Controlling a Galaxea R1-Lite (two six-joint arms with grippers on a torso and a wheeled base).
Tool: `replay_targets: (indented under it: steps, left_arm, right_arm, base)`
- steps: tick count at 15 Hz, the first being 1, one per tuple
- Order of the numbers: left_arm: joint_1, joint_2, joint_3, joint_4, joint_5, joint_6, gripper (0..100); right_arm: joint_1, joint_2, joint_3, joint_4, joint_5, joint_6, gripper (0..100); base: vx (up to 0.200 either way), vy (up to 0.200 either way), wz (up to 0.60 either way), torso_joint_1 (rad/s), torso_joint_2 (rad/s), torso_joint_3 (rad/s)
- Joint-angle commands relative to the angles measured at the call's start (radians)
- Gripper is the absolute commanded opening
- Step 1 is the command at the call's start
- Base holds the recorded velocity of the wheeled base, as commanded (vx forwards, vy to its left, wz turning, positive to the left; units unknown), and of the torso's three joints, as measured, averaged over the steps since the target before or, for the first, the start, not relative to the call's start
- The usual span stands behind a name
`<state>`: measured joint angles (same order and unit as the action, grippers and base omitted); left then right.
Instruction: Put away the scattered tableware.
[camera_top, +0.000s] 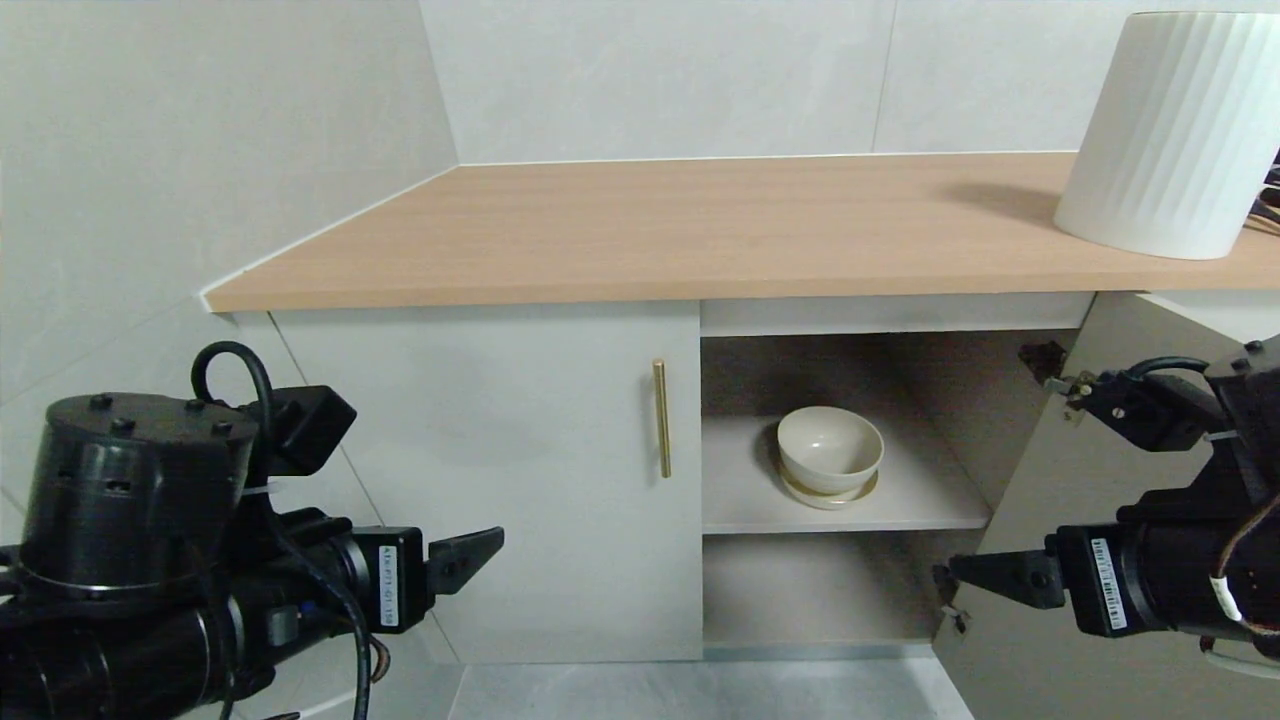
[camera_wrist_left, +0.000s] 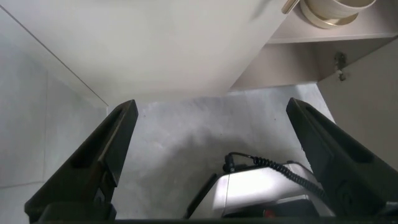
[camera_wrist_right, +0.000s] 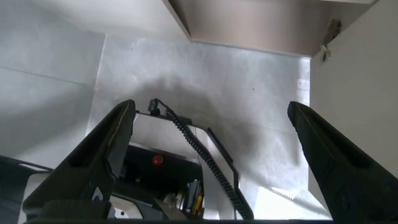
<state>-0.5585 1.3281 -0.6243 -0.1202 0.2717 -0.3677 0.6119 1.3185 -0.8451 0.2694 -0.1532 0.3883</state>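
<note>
The bowl (camera_top: 830, 449) sits stacked on its saucer (camera_top: 828, 493) on the shelf (camera_top: 925, 497), ahead between both sets of jaws, apparently stowed. The left jaws and right jaws gape wide and empty, likely freed to shut the open door (camera_top: 1030, 470).

Shelf (camera_top: 930, 500) w/ bowl (camera_top: 830, 450) on saucer (camera_top: 826, 497), counter (camera_top: 650, 230) w/ white tub (camera_top: 1170, 130)

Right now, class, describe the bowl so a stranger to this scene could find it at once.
Below the wooden countertop, the right cabinet compartment is open. On its upper shelf sits the cream bowl, stacked on a shallow plate; the bowl is deep and plain, the plate flat with a yellowish rim.
</note>
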Motion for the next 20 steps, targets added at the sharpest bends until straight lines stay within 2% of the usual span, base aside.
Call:
replay_targets:
  steps: [1,4,20]
  left_arm:
    - [-0.008,0.020,-0.003,-0.003,0.001,0.000,100]
    - [-0.021,0.059,-0.011,-0.004,0.007,0.000,100]
    - [-0.043,0.082,-0.009,-0.004,0.007,-0.002,100]
  right_arm:
    - [0.005,-0.001,0.004,-0.001,-0.002,0.000,100]
    - [0.005,-0.001,0.008,-0.001,-0.002,-0.002,100]
    - [0.005,0.018,0.017,-0.001,-0.011,-0.005,100]
  base:
    - [0.000,0.000,0.00,0.000,0.00,0.000]
    - [0.000,0.000,0.00,0.000,0.00,0.000]
    - [-0.200,0.000,0.00,0.003,0.00,0.005]
